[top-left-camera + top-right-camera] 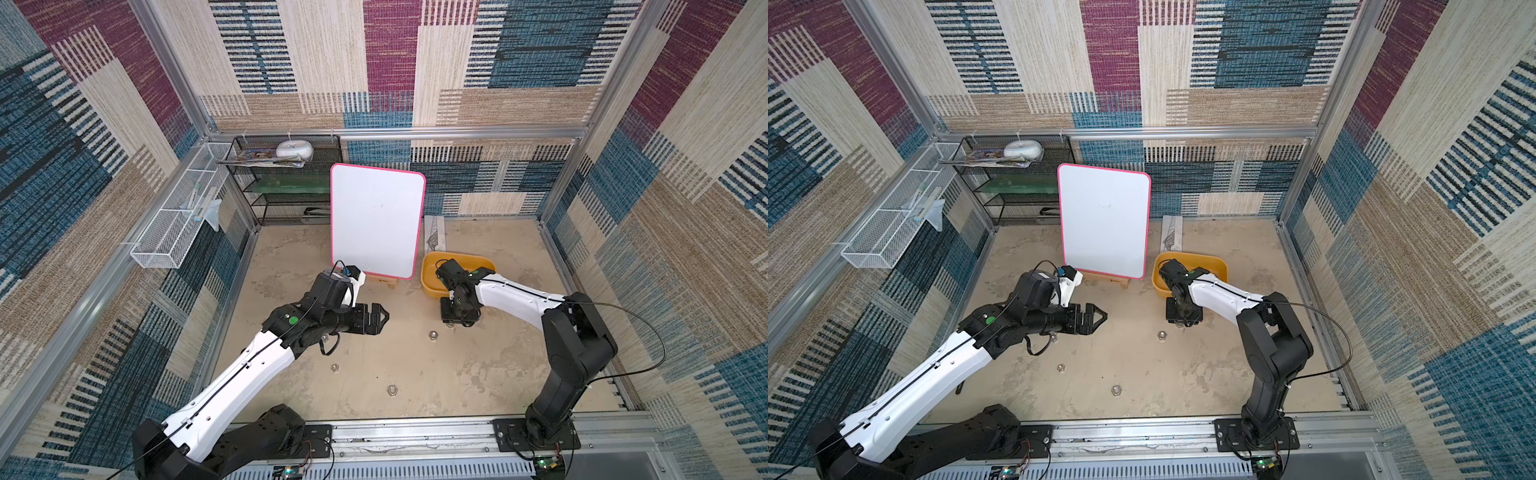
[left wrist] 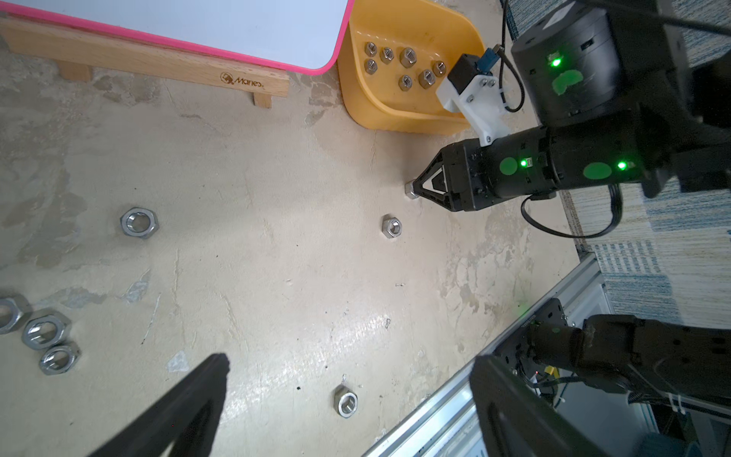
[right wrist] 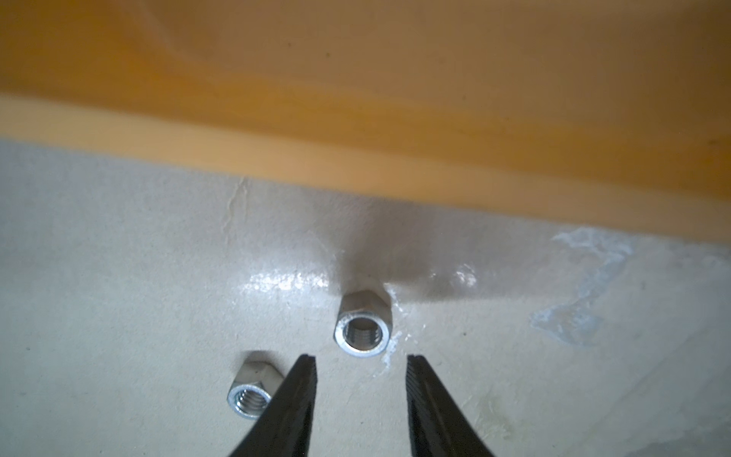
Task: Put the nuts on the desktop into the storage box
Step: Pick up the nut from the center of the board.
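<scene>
Fingertips [image 3: 300,395] of my right gripper [image 3: 360,358] stand parted low over the desk [image 3: 118,277], grasping nothing. Just ahead of them sits the nut [image 3: 362,330] I am after, its threaded bore turned toward my wrist camera, apart from both tips. A second nut [image 3: 250,395] lies just outside one finger, close enough, I judge, to be knocked if I slide sideways. To do this well I should ease straight forward until the nut sits between the ribbed pads [image 3: 411,380]. I should keep the tips skimming the desk without digging in, and close on two flat faces, not on corners, since a small smooth nut can probably squirt out of a skewed pinch. Beyond it rises the wall of the storage box [image 3: 356,118], near, so the carry looks short: I must clear the rim before letting go. Inside lie at least seven nuts [image 2: 407,57]. My left gripper [image 1: 384,316] hangs spread wide and empty, well apart; more loose nuts [image 2: 139,222] lie scattered on the desk.
</scene>
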Robot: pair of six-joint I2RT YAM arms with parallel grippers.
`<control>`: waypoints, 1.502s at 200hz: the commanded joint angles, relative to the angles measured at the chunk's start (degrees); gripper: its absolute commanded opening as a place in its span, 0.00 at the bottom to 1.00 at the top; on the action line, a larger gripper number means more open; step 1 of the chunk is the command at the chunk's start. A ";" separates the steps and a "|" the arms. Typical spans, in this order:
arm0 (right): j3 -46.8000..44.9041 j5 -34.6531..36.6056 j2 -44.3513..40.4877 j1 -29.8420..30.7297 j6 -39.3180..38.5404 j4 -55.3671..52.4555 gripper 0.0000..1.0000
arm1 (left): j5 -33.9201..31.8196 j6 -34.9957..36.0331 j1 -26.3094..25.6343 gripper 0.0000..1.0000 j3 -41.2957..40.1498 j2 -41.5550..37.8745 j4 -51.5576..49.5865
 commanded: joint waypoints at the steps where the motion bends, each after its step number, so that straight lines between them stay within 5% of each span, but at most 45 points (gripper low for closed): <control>1: -0.12 -0.46 0.72 0.00 2.66 0.85 0.43 | -0.73 -0.30 -0.01 1.00 -0.18 -0.17 -0.43; 116: 0.60 -1.53 4.39 -0.04 3.33 3.20 0.41 | -1.06 0.22 0.04 1.00 0.53 0.23 -0.60; 204: 0.84 1.17 4.50 0.08 2.20 1.60 0.24 | -0.80 0.30 -0.01 1.00 0.78 1.06 -0.21; 300: 14.03 10.05 -1.24 -3.47 -4.98 -6.42 0.24 | -0.39 0.69 -0.01 1.00 1.45 2.38 0.73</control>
